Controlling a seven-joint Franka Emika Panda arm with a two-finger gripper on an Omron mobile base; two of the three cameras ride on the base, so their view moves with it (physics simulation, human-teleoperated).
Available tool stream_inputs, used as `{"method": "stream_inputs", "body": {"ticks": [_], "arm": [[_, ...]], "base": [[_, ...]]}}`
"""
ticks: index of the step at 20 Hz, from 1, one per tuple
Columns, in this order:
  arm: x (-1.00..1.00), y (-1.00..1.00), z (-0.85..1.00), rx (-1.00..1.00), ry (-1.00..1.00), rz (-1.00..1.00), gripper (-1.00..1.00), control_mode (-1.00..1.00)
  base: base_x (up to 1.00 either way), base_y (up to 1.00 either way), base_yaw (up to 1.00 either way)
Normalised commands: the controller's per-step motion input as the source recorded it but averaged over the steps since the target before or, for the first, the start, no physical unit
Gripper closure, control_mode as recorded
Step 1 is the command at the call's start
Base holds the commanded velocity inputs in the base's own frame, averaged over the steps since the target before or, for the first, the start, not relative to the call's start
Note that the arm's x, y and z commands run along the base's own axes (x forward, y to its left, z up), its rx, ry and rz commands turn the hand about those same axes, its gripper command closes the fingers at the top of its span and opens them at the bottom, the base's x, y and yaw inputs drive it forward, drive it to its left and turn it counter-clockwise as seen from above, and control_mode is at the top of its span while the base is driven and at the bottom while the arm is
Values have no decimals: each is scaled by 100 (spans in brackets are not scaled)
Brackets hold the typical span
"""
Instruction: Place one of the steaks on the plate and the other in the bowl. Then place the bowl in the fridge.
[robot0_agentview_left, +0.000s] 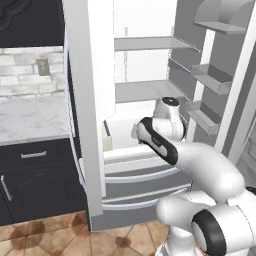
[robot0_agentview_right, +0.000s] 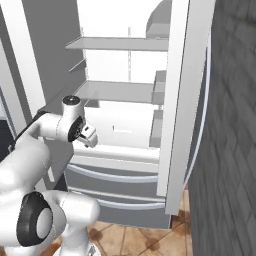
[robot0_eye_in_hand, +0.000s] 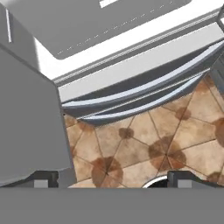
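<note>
A tiled kitchen floor (robot0_eye_in_hand: 144, 144) runs up to the fridge (robot0_agentview_right: 125, 100), whose doors stand wide so its white shelves can be reached, while the tool (robot0_eye_in_hand: 111, 177) hangs empty with its tips spread, pointing down before the lower drawers (robot0_eye_in_hand: 144, 83).

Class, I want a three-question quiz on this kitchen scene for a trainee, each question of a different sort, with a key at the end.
1. True or false: both doors of the tall grey stainless fridge stand open.
2. The robot's two-finger gripper is: A) open, holding nothing B) shut on a steak C) shut on a bowl.
3. Fill in: in the hand view, the gripper points down at the brown ____ floor.

Key: 1 true; 2 A; 3 tiled.
</note>
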Motion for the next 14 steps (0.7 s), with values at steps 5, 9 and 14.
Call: {"method": "stream_inputs", "body": {"ticks": [5, 9, 14], "arm": [[-29, -28, 61, -27, 36, 6, -100, -100], [-23, -30, 4, -29, 35, -3, -100, -100], [-77, -35, -13, -5, -4, 4, -100, -100]], "base": [[0, 0, 0], [0, 0, 0], [0, 0, 0]]}}
